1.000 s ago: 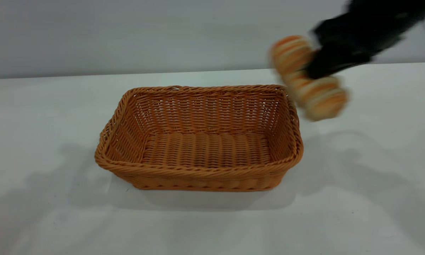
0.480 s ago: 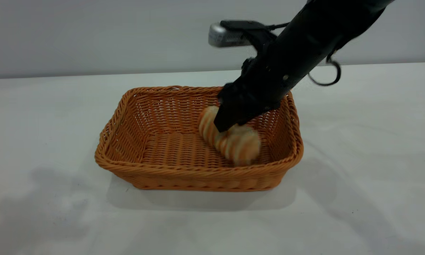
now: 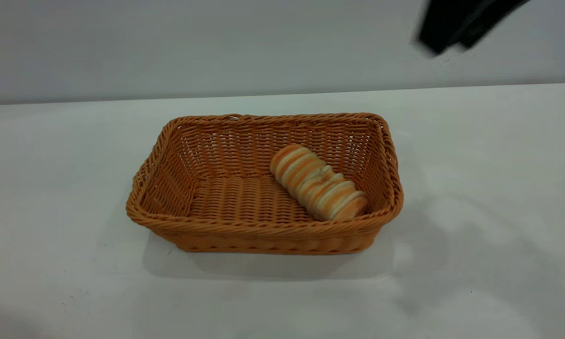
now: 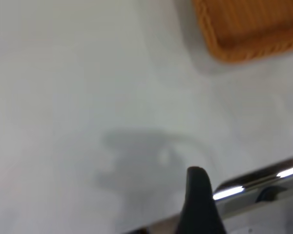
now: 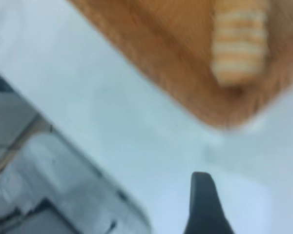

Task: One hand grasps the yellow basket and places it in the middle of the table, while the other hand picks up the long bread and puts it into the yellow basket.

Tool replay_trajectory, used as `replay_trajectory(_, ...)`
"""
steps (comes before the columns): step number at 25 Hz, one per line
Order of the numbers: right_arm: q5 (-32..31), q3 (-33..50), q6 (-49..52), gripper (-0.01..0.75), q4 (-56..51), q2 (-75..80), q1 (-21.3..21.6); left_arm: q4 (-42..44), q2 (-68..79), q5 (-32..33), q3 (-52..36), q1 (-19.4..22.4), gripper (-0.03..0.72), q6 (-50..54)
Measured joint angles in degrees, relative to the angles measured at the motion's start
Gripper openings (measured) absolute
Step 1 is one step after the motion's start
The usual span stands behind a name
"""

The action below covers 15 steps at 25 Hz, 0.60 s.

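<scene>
The yellow basket [image 3: 263, 226] stands in the middle of the table [image 3: 499, 197]. The long bread [image 3: 318, 188] lies inside it, slanted along the right half of its floor, with nothing holding it. My right gripper [image 3: 452, 40] is high above the table's far right, well clear of the basket, open and empty. The right wrist view shows one of its fingers [image 5: 201, 187], the basket [image 5: 151, 53] and the bread [image 5: 238, 44] below. My left gripper is out of the exterior view. The left wrist view shows one finger [image 4: 198, 187] over bare table, with a basket corner [image 4: 244, 34] far off.
A plain grey wall runs behind the table's far edge. The right wrist view shows the table's edge and dark floor or framework [image 5: 34, 195] beyond it. A shiny metal bar [image 4: 263, 180] crosses the left wrist view.
The right gripper carried the bread over the rim, set it down in the basket, let go and rose away to the upper right. The basket has not moved.
</scene>
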<state>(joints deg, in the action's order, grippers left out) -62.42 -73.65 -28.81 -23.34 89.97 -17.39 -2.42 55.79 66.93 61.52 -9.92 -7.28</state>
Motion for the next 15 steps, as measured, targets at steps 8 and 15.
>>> replay_trajectory(8, -6.70, 18.32, 5.18, 0.530, 2.56, -27.37, 0.00, 0.59, -18.47, 0.00, -19.75, 0.00, 0.583, 0.48)
replay_trajectory(15, -3.65, 36.41, 12.30, 0.530, 9.72, -46.92, 0.00, 0.69, -32.14, -0.58, -31.27, 0.00, 0.583, 0.74)
